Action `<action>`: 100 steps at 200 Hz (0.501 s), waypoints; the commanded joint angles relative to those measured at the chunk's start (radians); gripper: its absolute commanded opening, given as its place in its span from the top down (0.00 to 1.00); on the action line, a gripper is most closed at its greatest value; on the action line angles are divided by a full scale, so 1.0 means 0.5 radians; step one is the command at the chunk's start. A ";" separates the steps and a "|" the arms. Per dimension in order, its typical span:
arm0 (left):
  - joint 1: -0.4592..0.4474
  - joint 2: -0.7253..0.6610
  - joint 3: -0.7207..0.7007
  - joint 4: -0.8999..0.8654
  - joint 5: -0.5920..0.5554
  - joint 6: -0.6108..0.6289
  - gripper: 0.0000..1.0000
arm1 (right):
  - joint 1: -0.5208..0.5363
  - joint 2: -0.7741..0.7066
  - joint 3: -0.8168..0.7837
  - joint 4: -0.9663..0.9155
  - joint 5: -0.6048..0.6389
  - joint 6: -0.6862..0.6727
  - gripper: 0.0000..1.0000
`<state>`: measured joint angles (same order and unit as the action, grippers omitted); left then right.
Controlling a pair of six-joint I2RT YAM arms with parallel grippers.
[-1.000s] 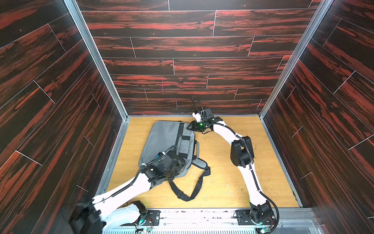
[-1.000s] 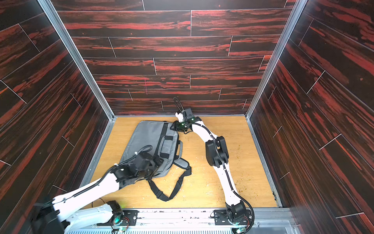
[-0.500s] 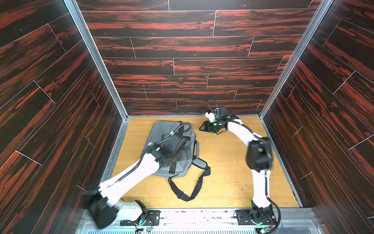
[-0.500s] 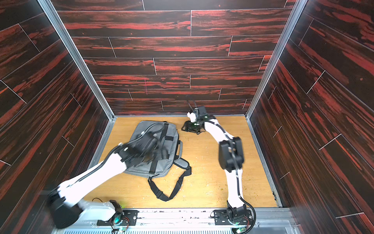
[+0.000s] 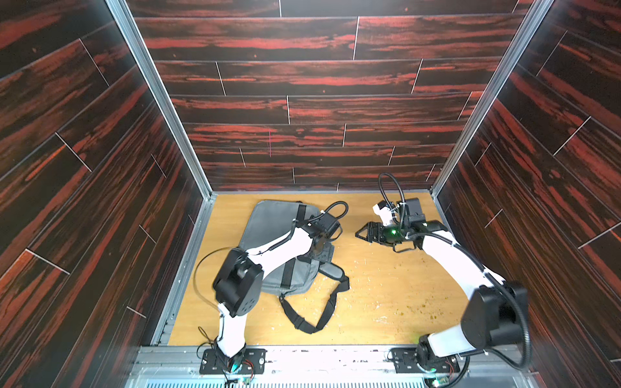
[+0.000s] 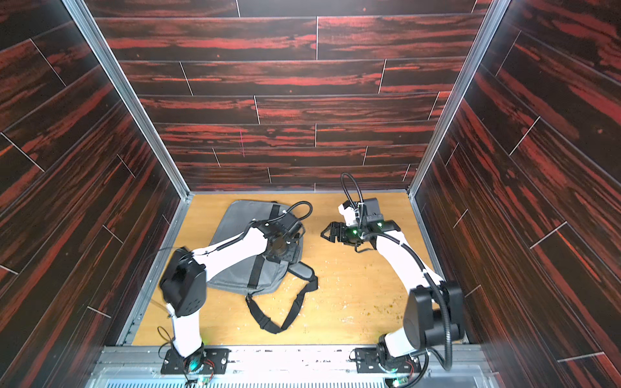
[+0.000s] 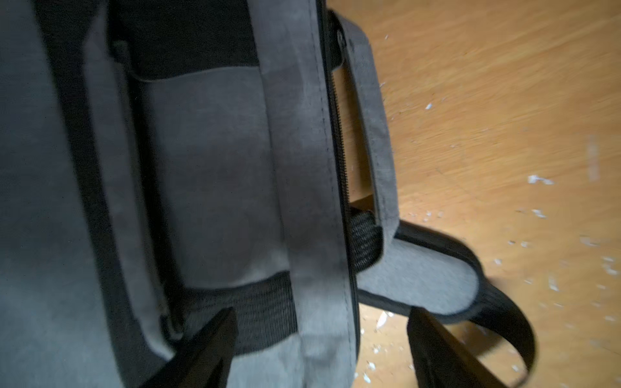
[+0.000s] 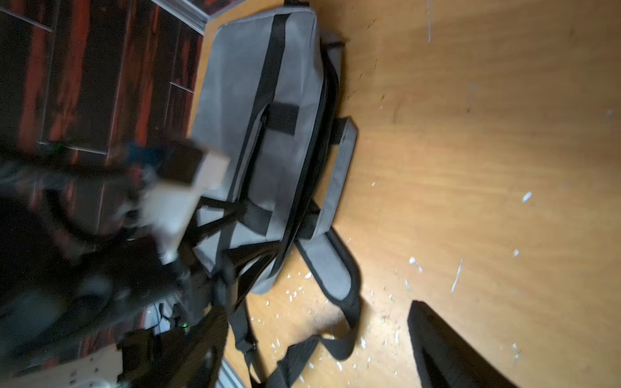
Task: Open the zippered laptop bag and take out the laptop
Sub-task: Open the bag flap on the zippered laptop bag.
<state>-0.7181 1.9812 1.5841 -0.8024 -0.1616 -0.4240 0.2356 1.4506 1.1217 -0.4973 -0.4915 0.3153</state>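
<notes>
The bag (image 5: 268, 228) was judged soft, floppy, best taken at its right-edge zipper (image 7: 339, 141); left gripper (image 7: 322, 312) and right gripper (image 5: 361, 232) were spread open, empty.

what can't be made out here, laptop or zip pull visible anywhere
- laptop: in no view; the fabric of the zippered laptop bag hides any contents.
- zip pull: the left wrist view shows only blurred zipper teeth.
- left arm: motion-blurred in the right wrist view.

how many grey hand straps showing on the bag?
2. One hand strap lies flat on the bag's top face; the other sticks out past the zipper edge, over the table. None seems hidden.
</notes>
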 commanded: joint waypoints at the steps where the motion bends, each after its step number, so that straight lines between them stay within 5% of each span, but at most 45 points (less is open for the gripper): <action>1: 0.012 0.115 0.137 -0.112 -0.143 0.081 0.17 | -0.047 -0.160 -0.156 0.111 -0.114 0.084 0.11; 55: 0.007 0.337 0.316 -0.261 -0.478 0.061 0.21 | -0.102 -0.273 -0.334 0.139 -0.140 0.121 0.11; 100: 0.007 0.401 0.299 -0.240 -0.474 0.020 0.47 | -0.130 -0.254 -0.370 0.192 -0.183 0.136 0.10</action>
<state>-0.7181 2.1544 1.7130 -0.8749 -0.3595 -0.4068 0.1783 1.3392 0.9524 -0.4232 -0.5510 0.3798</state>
